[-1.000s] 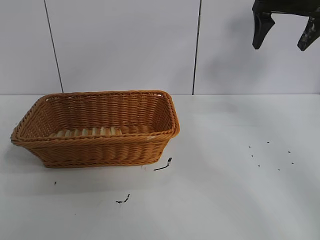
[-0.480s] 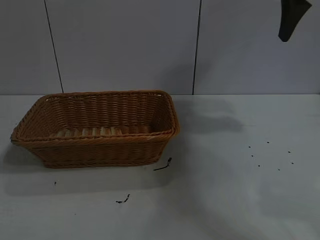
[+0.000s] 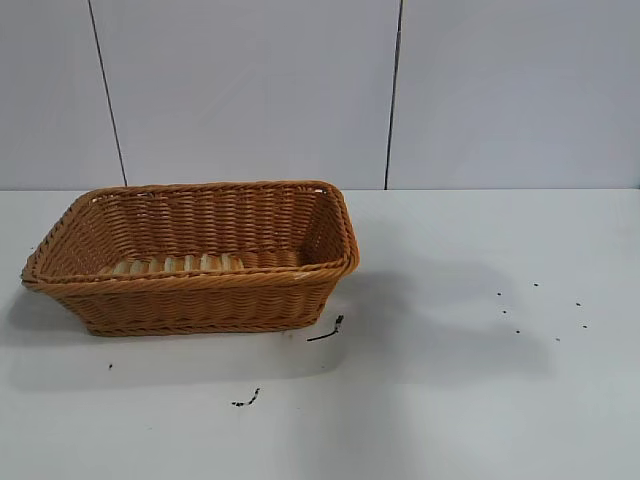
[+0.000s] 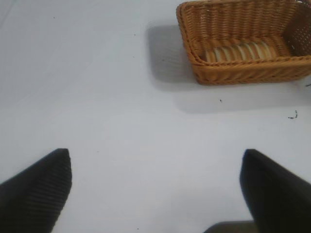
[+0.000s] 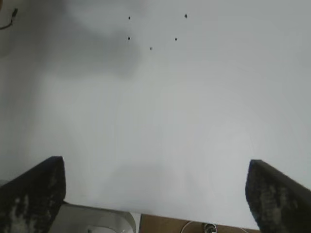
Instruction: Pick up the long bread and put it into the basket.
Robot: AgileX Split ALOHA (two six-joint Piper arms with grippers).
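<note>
The long bread [image 3: 172,265] lies inside the basket [image 3: 200,300], along the wall nearest the exterior camera, only its ridged top showing above the braided rim. The basket sits on the white counter [image 3: 450,400], with what look like small dark scraps beside it. The left tool [image 4: 155,191] hovers well apart from the basket, spread and empty. The right tool [image 5: 154,194], spread wide, holds nothing above bare counter.
</note>
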